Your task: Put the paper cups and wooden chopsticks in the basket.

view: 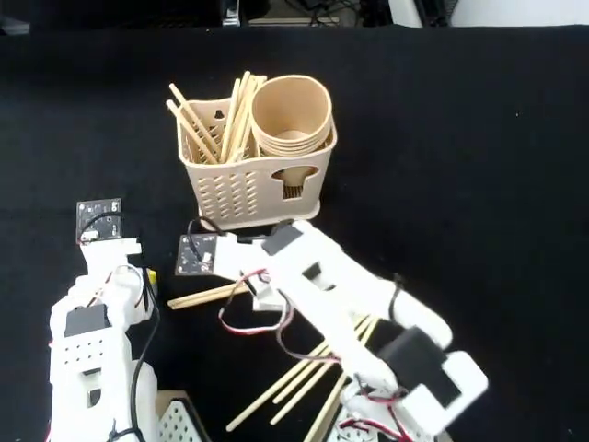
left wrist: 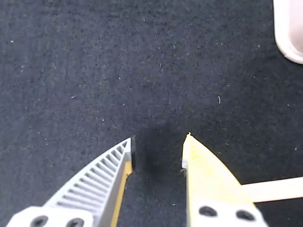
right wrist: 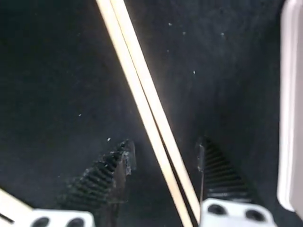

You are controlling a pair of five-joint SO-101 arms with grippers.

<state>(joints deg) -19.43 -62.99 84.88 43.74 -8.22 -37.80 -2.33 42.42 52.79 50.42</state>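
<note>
Right arm (view: 340, 295) partly hides loose chopsticks (view: 202, 296)

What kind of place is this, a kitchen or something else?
Probably a robotics lab bench, not a kitchen: a table under black cloth, two small white arms with exposed wires, and a basket of paper cups and chopsticks set as practice props.

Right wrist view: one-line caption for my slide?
Open right gripper straddles two pale wooden chopsticks lying on the black cloth table.
</note>
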